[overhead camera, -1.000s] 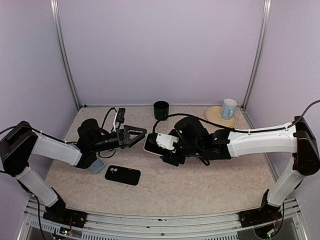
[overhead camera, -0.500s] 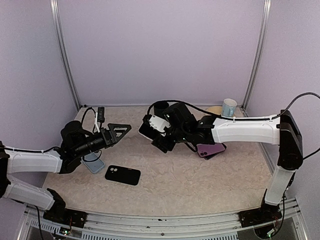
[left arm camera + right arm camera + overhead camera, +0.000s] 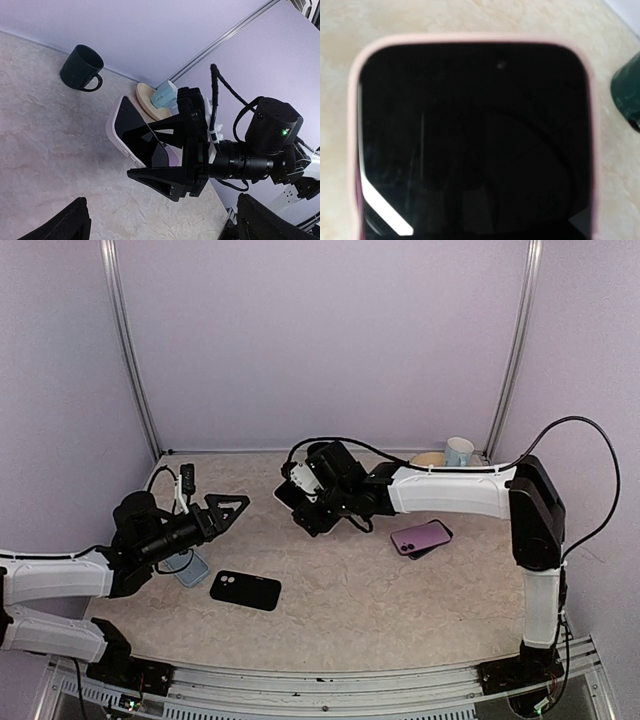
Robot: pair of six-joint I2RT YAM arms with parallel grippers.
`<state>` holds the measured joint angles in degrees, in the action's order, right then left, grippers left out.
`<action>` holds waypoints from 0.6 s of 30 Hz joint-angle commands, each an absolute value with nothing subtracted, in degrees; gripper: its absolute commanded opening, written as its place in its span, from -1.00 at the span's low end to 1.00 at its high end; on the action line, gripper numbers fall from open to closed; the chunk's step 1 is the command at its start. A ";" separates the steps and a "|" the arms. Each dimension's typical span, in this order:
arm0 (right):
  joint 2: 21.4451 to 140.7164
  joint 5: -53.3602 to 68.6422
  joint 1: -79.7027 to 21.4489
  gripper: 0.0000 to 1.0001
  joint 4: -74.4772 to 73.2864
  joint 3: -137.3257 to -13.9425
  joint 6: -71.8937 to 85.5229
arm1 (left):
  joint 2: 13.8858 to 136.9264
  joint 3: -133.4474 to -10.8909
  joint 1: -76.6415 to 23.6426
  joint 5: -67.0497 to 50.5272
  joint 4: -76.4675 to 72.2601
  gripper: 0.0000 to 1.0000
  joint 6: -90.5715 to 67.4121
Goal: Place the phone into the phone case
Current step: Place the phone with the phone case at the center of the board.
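Note:
My right gripper (image 3: 300, 502) is shut on the phone (image 3: 288, 492), a black-screened one with a pale pink rim, held tilted above the back middle of the table. The left wrist view shows the phone (image 3: 135, 132) between the right gripper's (image 3: 150, 150) black fingers. Its screen (image 3: 470, 145) fills the right wrist view. A black phone case (image 3: 245, 590) lies flat near the front left. My left gripper (image 3: 228, 508) hovers open and holds nothing, left of the phone, with both fingertips (image 3: 75, 220) at the bottom corners of its own view.
A purple phone (image 3: 420, 537) lies on something dark at the right. A light blue case-like thing (image 3: 190, 568) lies under my left arm. A dark green mug (image 3: 80, 67) stands at the back. A plate (image 3: 430, 458) with a pale blue cup (image 3: 459, 451) sits at the back right.
My right arm has carried the phone back and to the left, uncovering the purple phone. My left arm has drawn back to the left and its jaws have opened wider.

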<state>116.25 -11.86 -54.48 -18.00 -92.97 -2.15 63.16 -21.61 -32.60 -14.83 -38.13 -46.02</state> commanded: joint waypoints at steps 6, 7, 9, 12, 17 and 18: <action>120.07 -9.52 -46.91 0.04 -18.98 -96.22 2.42 | 60.92 -20.12 -32.08 -13.39 -36.83 0.98 -45.69; 120.20 -9.30 -46.09 0.05 -19.06 -96.05 2.92 | 60.85 -20.13 -32.08 -13.27 -36.83 0.98 -45.62; 120.43 -9.34 -44.53 0.05 -19.01 -95.69 4.01 | 60.90 -20.13 -32.08 -13.14 -36.83 0.98 -45.75; 120.65 -10.37 -42.24 0.04 -18.93 -95.28 6.50 | 61.41 -20.13 -32.08 -13.26 -37.25 0.98 -46.03; 122.48 -14.85 -40.02 0.06 -20.72 -96.78 11.21 | 62.76 -20.04 -32.08 -13.52 -38.44 0.98 -46.82; 123.04 -16.01 -39.80 0.08 -21.16 -97.30 11.73 | 62.92 -20.04 -32.08 -13.68 -38.63 0.98 -46.99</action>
<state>121.21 -11.51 -40.58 -20.49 -94.02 6.94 62.13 -20.69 -32.53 -13.69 -37.23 -46.41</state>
